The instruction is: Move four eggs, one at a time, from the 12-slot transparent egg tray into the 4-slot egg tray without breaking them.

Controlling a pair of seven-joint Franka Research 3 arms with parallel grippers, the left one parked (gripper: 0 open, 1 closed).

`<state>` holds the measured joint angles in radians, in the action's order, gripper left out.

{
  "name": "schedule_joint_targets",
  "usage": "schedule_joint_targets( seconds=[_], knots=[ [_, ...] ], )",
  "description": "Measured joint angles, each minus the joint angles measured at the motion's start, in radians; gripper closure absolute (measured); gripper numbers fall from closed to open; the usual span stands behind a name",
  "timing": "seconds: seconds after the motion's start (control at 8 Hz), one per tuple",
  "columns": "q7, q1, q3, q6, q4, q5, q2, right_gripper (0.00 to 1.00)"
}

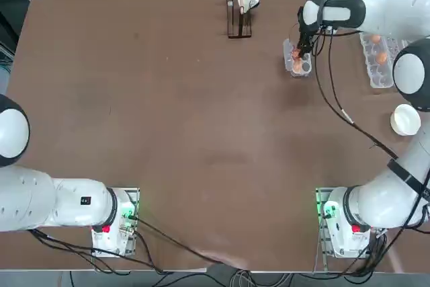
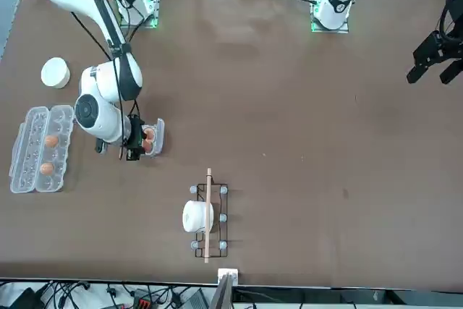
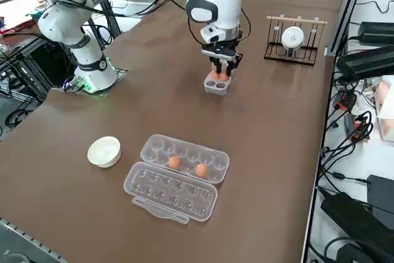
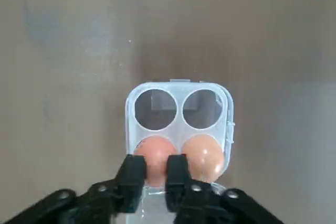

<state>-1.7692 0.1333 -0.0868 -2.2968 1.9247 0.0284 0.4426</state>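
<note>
My right gripper (image 4: pixel 155 177) hangs over the small 4-slot egg tray (image 4: pixel 178 85), shut on an orange-brown egg (image 4: pixel 155 153) that rests in one of its cups. A second egg (image 4: pixel 206 156) sits in the cup beside it; the other two cups are bare. From overhead, the gripper (image 1: pixel 300 52) is over that tray (image 1: pixel 306 68) at the far right of the table. The 12-slot transparent egg tray (image 3: pixel 184 161) lies open further right, holding two eggs (image 3: pixel 175 162) (image 3: pixel 201 170).
A white round bowl (image 3: pixel 104 151) stands beside the long tray. A black wire rack (image 3: pixel 294 40) holding a white cup and a wooden stick stands at the table's far edge, not far from the small tray.
</note>
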Motion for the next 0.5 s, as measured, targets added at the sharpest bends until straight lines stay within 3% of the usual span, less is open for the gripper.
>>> schedule_joint_targets(
  seconds=[0.12, 0.25, 0.5],
  knots=[
    [0.0, 0.0, 0.0, 0.0, 0.0, 0.0, -0.004, 0.83],
    [0.0, 0.0, 0.0, 0.0, 0.0, 0.0, -0.004, 0.79],
    [0.002, -0.001, 0.005, -0.001, -0.009, -0.003, -0.008, 0.44]
  ],
)
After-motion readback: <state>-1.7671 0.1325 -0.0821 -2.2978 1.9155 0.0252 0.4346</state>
